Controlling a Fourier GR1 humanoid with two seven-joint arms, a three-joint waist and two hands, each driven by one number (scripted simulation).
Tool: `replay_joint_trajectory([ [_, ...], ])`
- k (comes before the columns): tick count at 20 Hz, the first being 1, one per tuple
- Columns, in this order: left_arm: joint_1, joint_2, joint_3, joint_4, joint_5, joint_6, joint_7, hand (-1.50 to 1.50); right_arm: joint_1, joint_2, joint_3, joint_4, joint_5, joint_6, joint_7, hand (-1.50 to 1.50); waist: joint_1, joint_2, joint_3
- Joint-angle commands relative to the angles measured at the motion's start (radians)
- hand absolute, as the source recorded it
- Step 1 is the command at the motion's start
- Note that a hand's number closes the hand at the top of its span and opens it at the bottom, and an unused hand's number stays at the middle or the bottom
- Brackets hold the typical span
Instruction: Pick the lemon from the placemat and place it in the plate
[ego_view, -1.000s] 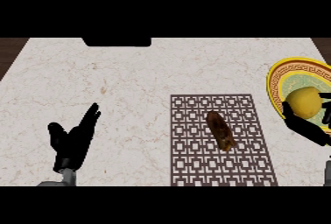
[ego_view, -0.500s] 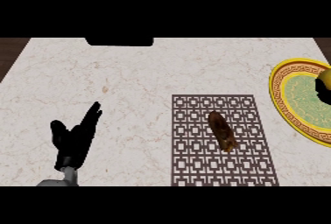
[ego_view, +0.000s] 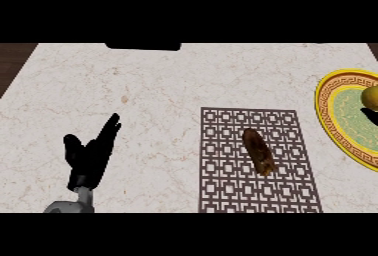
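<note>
lemon (ego_view: 370, 96): yellow, cut off by the right edge, lying in the plate w/ the right hand's fingertips just below it; no hand on it
plate (ego_view: 330, 125): yellow rim w/ key pattern, green centre, at the far right of the table, partly out of view, just right of the placemat w/ a strip of table between
placemat (ego_view: 221, 165): brown lattice pattern, centre-right, running to the near edge; no lemon on it
brown item (ego_view: 259, 151): long dark-brown thing lying on the placemat, slanted; can't tell what it is; not part of the task
left hand (ego_view: 90, 157): near left, on/over bare table, well apart from the placemat; fingers straight and spread, pointing far-right, holding nothing; looks at rest
right hand: only fingertips in view at the right edge, just below the lemon, so fingers' state can't be told
table (ego_view: 148, 85): pale marble top; dark block (ego_view: 142, 46) at its far edge
progress: judged from how things lie, pick + place look done, lemon off the mat and in the plate
left to do: prob nothing but confirming the lemon sits settled, since only part of it shows
</note>
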Motion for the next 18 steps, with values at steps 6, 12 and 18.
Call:
replay_joint_trajectory([
  [6, -0.005, -0.013, 0.002, 0.045, 0.004, -0.008, 0.007, 0.0, -0.128, -0.007, -0.096, 0.274, -0.095, 0.164, -0.3, -1.5, -0.002, 0.009, -0.002],
  [12, 0.039, -0.022, -0.004, 0.035, 0.012, -0.021, -0.002, 0.0, -0.176, -0.024, -0.252, 0.318, -0.247, 0.221, -0.402, -1.5, -0.011, 0.004, -0.003],
  [18, 0.048, -0.026, -0.001, 0.039, -0.005, -0.009, -0.011, 0.0, -0.127, -0.134, -0.315, 0.414, -0.309, 0.422, -0.439, -1.5, -0.026, 0.0, -0.005],
])
